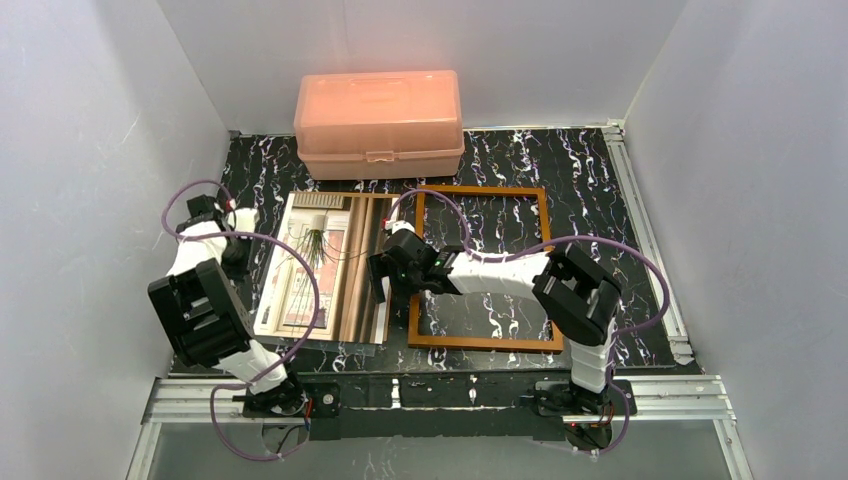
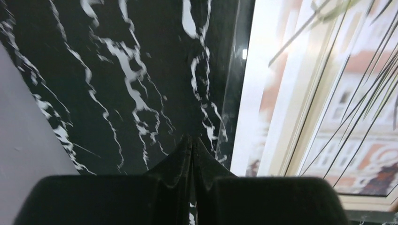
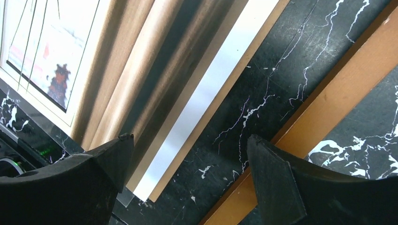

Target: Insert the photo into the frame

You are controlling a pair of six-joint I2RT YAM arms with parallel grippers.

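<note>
The photo lies flat, picture side up, on the left of the marble table. The frame, with a thin orange-brown border, lies empty to its right. My left gripper is shut with nothing between its fingertips. Those tips are low over bare marble just left of the photo and the clear sheet's edge. My right gripper stands open over the marble gap. The photo's near right corner is by its left finger. The frame's border is by its right finger.
A pink translucent box stands at the back, behind the photo and frame. A thin tan board edge shows under the photo's right side. White walls close in on the left, right and back. Purple cables loop over both arms.
</note>
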